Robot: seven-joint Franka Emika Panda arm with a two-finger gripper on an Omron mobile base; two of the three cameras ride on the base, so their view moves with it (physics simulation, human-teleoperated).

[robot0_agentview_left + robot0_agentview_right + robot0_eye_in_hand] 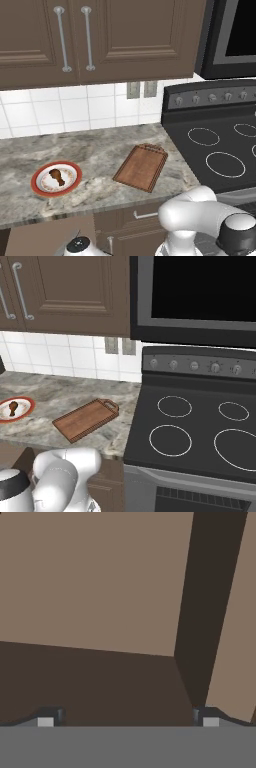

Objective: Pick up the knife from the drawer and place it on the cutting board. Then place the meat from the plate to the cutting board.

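Counter: carries the plate at 9 o'clock and the cutting board at 3 o'clock of it, the two well apart.
Meat: on the plate, near its middle.
Cutting board: lies angled, handle tab toward 12 o'clock, close to the counter's stove-side end.
Stove: beside the counter at 3 o'clock.
Wall cabinets: above the counter, at 12 o'clock.
Drawer fronts: under the counter's front edge, at 6 o'clock of the cutting board.
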